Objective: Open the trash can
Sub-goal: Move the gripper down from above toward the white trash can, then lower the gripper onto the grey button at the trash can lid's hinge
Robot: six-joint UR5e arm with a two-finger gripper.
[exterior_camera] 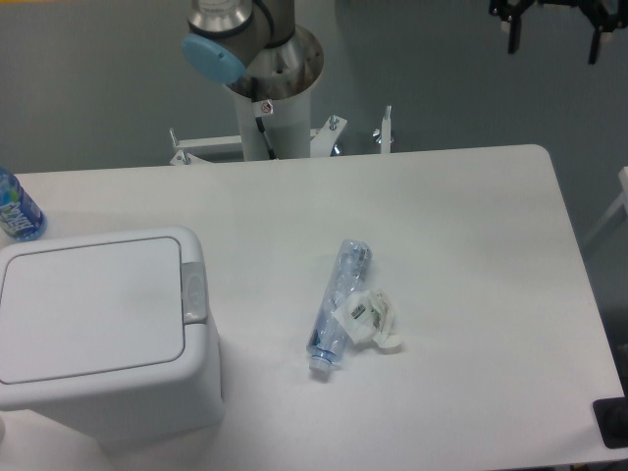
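The trash can (98, 334) is a boxy white bin with rounded corners at the table's front left. Its flat lid (93, 304) lies shut, and a small grey push-button (193, 291) sits on the rim at the lid's right edge. My gripper (552, 47) shows at the top right of the frame, far from the bin and beyond the table's back right corner. Its two black fingers (511, 34) point down and stand wide apart with nothing between them, so it is open.
A crushed clear plastic bottle (339, 304) with a torn label lies mid-table, right of the bin. A blue-labelled bottle (15, 211) stands at the left edge behind the bin. The arm's base column (270, 98) rises behind the table. A black object (613, 422) sits at the front right corner.
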